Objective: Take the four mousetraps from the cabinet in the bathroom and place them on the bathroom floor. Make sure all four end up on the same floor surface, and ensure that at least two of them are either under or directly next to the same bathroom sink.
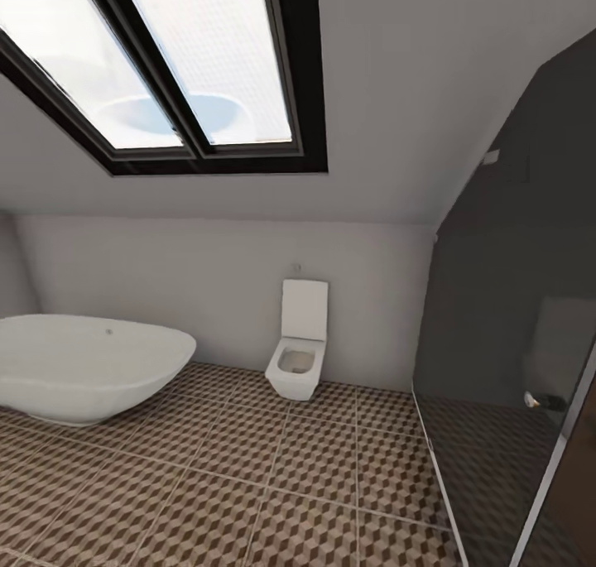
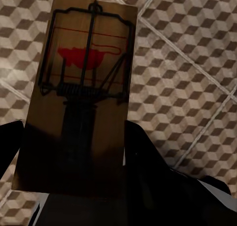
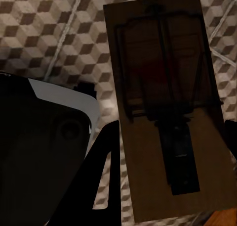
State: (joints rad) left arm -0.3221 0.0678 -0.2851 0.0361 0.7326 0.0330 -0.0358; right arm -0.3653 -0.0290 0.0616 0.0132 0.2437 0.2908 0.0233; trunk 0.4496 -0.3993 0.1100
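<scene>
My left gripper (image 2: 74, 159) is shut on a mousetrap (image 2: 86, 82), a tan wooden board with a dark wire spring and a red mark, held above the bathroom floor (image 2: 187, 63). A dark finger (image 2: 145, 157) shows at the board's edge. My right gripper (image 3: 168, 154) is shut on a second mousetrap (image 3: 165, 97), which lies in shadow over the cube-patterned floor (image 3: 54, 43), with one finger (image 3: 106, 157) beside it. The head view looks across the same tiled floor (image 1: 248, 484). The cabinet and the sink are out of view.
A white oval bathtub (image 1: 83, 368) stands at the left and a white toilet (image 1: 298, 343) against the far wall. A dark glass shower panel (image 1: 513, 343) with a chrome handle (image 1: 542, 400) closes off the right. A skylight (image 1: 182, 62) sits in the sloped ceiling.
</scene>
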